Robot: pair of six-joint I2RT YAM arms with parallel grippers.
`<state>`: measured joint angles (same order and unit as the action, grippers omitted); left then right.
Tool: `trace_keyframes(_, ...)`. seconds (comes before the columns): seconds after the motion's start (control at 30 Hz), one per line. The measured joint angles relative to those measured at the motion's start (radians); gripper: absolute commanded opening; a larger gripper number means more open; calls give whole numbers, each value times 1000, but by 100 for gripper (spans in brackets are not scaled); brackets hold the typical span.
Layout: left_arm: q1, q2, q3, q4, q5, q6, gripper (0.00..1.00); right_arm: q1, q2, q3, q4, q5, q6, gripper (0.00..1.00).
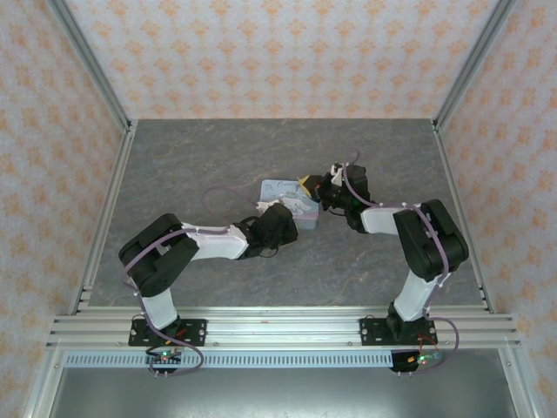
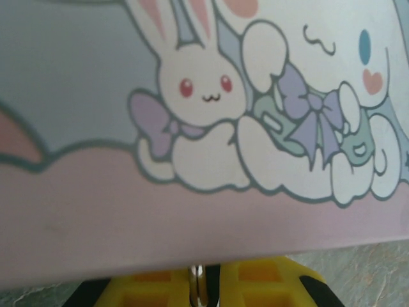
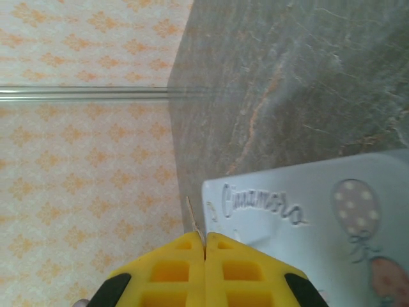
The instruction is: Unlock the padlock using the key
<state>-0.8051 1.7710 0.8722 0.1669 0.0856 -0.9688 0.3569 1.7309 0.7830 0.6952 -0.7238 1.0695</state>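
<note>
The pale blue cartoon-printed tin lies mid-table. My left gripper presses against its near side wall. Its yellow fingers are shut on a thin metal loop, apparently the padlock's shackle. The padlock's body is hidden under the tin's edge. My right gripper is at the tin's far right corner. Its jaws are shut on the key, a slim grey sliver sticking out of the tips beside the embossed lid.
The grey stone-patterned tabletop is bordered by patterned walls and aluminium posts. Both arms reach in from the near edge and meet at the tin. Open tabletop lies left, right and beyond it.
</note>
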Motion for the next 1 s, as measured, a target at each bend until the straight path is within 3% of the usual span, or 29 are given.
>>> trace_keyframes(0.27, 12, -5, 6, -24, 39, 28, 0, 0, -206, -42, -15, -3, 2, 0)
trace_keyframes(0.47, 36, -9, 6, -26, 101, 33, 0, 16, -393, -225, -36, 2, -4, 0)
trace_keyframes(0.7, 62, -9, 18, -40, 205, 37, 0, 105, -594, -473, -85, 39, -26, 0)
trace_keyframes(1.0, 95, -9, 38, -20, 346, 28, 0, 112, -675, -613, -102, 71, -53, 0)
